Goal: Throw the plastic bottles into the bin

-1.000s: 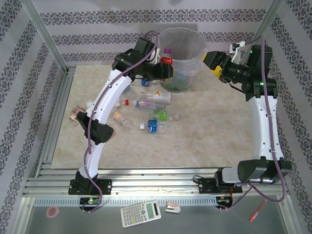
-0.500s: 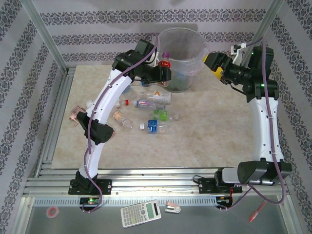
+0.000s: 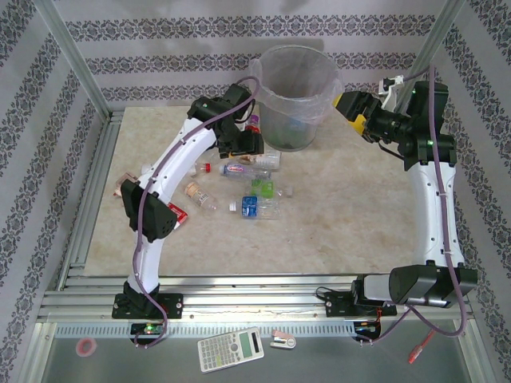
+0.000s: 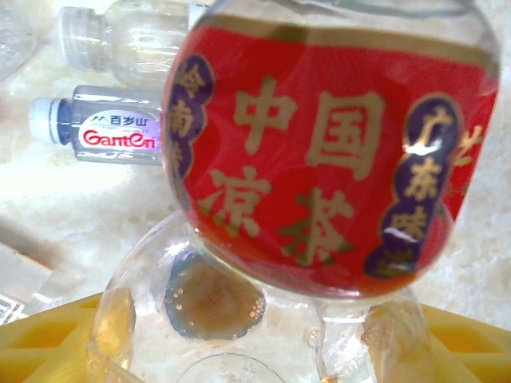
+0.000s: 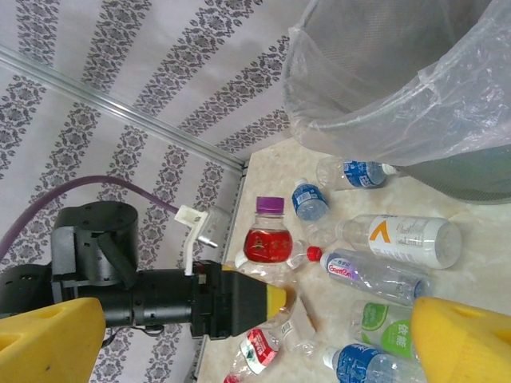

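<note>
— While clamped low down in the left gripper (image 3: pixel 251 136), standing upright with purple cap on top: red-labelled bottle (image 5: pixel 267 239), just left of the bin (image 3: pixel 319 100), below its rim.
— Reading that label up close?
— Gold characters on red, "中国凉茶", flanked by purple ovals with more gold script, too warped to spell out. Yellow fingers (image 4: pixel 48 335) pressing on the clear base.
— And behind it?
— Lying on the table (image 3: pixel 359 215): Ganten bottle (image 4: pixel 108 128), brand in red lettering, "百岁山" printed above, white cap pointing left.
— Over to the right gripper (image 3: pixel 351 108)?
— Spread wide, grasping nothing, hovering beside the bin's right rim.
— Anything else legible?
— From the right wrist: white-labelled bottle (image 5: pixel 403 238) with an orange triangle mark, lying near the bin's foot; green-labelled bottle (image 5: pixel 382 323) and blue-labelled bottle (image 5: pixel 355 363) closer in. Small print too fine to read.
</note>
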